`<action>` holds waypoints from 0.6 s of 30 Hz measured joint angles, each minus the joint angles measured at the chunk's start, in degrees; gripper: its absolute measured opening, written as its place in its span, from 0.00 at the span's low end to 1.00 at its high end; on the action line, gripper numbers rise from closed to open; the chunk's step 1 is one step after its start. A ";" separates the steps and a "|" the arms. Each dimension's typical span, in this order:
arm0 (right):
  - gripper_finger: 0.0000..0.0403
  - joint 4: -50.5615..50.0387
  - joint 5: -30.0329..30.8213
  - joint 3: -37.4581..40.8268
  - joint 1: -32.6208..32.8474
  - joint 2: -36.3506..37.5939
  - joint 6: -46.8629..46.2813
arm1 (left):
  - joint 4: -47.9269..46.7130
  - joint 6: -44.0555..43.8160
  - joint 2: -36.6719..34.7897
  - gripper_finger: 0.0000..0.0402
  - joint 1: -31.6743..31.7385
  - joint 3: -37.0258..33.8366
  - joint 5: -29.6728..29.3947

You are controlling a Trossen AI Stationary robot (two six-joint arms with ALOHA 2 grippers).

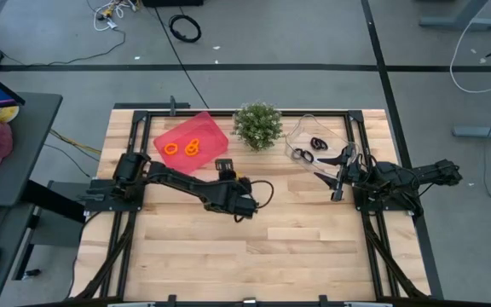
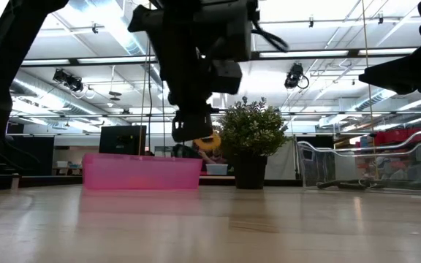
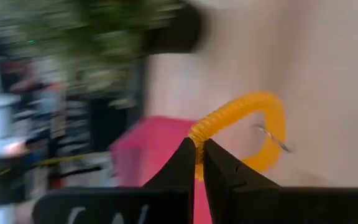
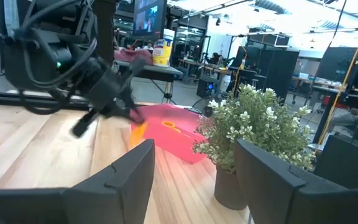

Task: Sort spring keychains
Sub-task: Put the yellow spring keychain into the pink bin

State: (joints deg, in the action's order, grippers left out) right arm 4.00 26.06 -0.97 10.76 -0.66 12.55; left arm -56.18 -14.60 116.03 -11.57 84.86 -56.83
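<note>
Wooden table [image 1: 254, 247], pale planks in a black frame, carrying everything here.

Left arm [image 1: 177, 182] reaching from the left edge toward the table's middle; right arm [image 1: 407, 179] resting at the right edge, beside the clear tray.

Pink tray [image 1: 193, 140] at the back left, flat on the table. Clear tray [image 1: 300, 130] at the back right. Green potted plant [image 1: 257, 125] upright between the two trays, near the back edge.

Left tool [image 3: 199, 155] pinched narrow on an orange spring keychain [image 3: 253, 124], holding one end of the coil between the fingertips, the rest of the loop curving out beyond them with a small metal ring on it. In the low view, raised above the table in front of the pink tray, the orange loop [image 2: 209, 140] hanging just under the fingers.

Right tool [image 4: 194, 180] standing wide, nothing between its fingers, pointing toward the plant and the pink tray.

Three more orange keychains [image 1: 183, 147] lying inside the pink tray, two of them overlapping. Four black keychains [image 1: 311, 148] lying inside the clear tray, in two pairs.
</note>
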 joint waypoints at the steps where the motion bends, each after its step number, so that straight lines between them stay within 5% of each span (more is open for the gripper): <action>1: 0.55 -0.01 0.00 0.00 -0.02 -0.01 0.01 | -2.06 -2.36 -0.02 0.03 -0.11 0.02 -3.21; 6: 0.55 -0.01 0.00 0.00 0.00 -0.01 -0.01 | -16.06 -22.30 -0.09 0.02 -0.16 0.06 -15.41; 11: 0.55 0.01 0.00 0.00 -0.02 -0.01 0.01 | -30.80 -40.17 -0.12 0.03 -0.20 0.07 -18.30; 18: 0.55 -0.01 0.00 0.00 -0.01 -0.01 0.00 | -33.47 -45.74 -0.45 0.02 0.73 -1.96 -19.44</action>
State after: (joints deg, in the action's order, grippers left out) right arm 3.99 26.06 -0.97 10.75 -0.67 12.55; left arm -89.65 -60.34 115.57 -10.84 82.90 -76.28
